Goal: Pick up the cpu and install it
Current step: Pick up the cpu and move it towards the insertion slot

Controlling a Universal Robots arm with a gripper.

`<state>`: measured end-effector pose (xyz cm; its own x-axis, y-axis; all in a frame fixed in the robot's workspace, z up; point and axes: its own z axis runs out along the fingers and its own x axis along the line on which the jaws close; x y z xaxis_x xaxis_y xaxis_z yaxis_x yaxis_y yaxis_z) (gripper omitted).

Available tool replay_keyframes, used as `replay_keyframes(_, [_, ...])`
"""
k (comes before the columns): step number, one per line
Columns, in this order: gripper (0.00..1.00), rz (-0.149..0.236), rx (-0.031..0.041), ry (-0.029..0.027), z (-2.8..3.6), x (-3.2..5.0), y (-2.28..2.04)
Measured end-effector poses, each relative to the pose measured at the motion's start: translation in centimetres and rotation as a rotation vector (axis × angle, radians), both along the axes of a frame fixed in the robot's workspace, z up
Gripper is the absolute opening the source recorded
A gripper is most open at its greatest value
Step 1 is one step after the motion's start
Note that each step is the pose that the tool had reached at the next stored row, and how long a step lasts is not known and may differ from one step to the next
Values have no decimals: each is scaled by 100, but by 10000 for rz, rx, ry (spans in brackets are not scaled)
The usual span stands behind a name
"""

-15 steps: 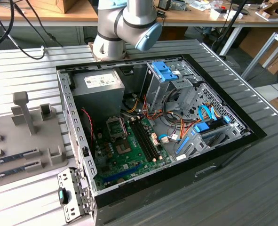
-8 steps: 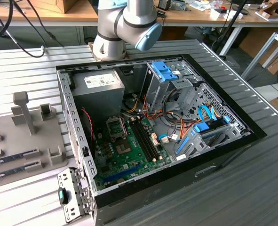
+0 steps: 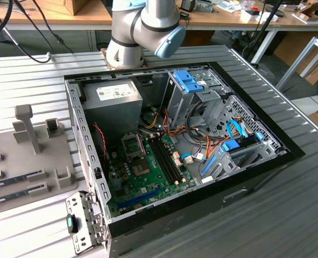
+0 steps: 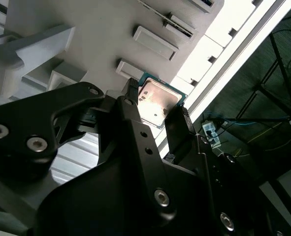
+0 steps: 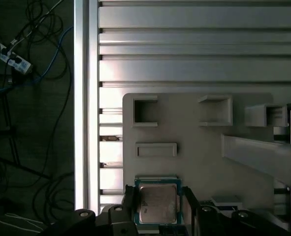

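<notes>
My pincer [image 5: 158, 191] holds the cpu [image 5: 157, 205] between its fingertips, above the grey plate [image 5: 199, 162]. A good grip, I judge, is centred on opposite edges, gentle, cpu kept level.

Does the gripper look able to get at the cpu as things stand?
Yes: the gripper already holds the cpu above the grey fixture tray, with nothing between them.

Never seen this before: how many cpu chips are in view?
1: the cpu is above the grey tray, held in the gripper. Others may be hidden.
</notes>
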<state>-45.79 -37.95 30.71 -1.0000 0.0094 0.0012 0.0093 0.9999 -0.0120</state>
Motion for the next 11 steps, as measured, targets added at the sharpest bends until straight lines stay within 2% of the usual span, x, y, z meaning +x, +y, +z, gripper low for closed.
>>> replay_keyframes(11, [47, 0, 6, 0, 129, 0, 0])
